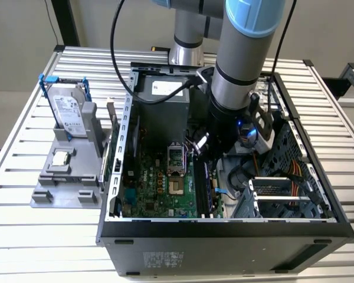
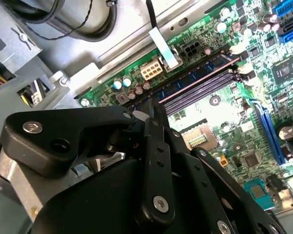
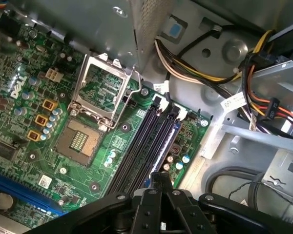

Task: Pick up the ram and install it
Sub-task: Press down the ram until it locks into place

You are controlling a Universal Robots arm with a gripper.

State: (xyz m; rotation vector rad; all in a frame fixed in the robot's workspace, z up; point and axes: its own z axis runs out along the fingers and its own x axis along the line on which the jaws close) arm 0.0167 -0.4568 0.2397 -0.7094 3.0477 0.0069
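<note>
The ram (image 2: 195, 78) stands on edge in the outermost of the long black slots, near the board's edge, a dark bluish strip. In the second wrist view its long axis runs from the frame's middle towards the upper right. In the first wrist view it (image 3: 167, 144) runs from the middle down to the lower centre. The gripper (image 2: 154, 109) sits directly over the ram's near end, in line with that axis. Its fingers (image 3: 161, 176) are drawn together with no gap visible. Their tips hide the contact, so whether they pinch the ram, press on it or merely hover cannot be told. The slot's end latches are hard to make out.
</note>
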